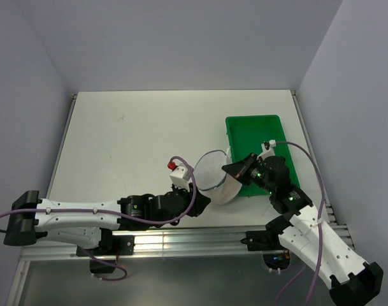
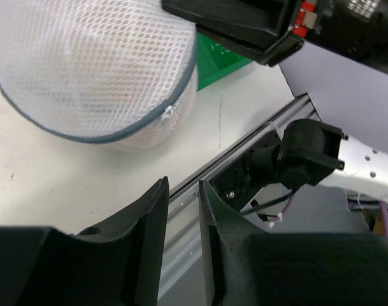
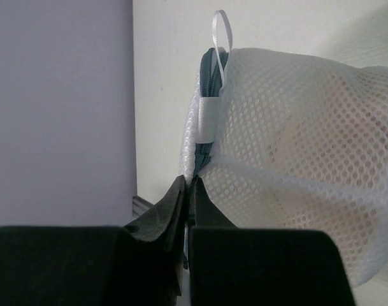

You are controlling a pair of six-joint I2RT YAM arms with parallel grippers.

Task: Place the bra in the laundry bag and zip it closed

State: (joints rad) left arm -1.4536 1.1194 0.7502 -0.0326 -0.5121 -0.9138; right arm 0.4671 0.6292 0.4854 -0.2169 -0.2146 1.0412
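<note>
The laundry bag (image 1: 214, 180) is a white mesh dome with a dark zipper rim, lying near the table's front edge beside the green tray. A peach-beige tint, the bra (image 3: 294, 137), shows faintly through the mesh. My right gripper (image 3: 188, 180) is shut on the bag's zipper rim, and in the top view the right gripper (image 1: 230, 169) is at the bag's right side. My left gripper (image 2: 183, 185) stands slightly open with nothing between its fingers, just below the laundry bag (image 2: 85, 70). In the top view the left gripper (image 1: 200, 199) sits at the bag's near-left edge.
A green plastic tray (image 1: 254, 137) stands right behind the right gripper. The metal rail (image 1: 181, 237) runs along the table's near edge, under the left gripper. Walls close in the table on the left, back and right.
</note>
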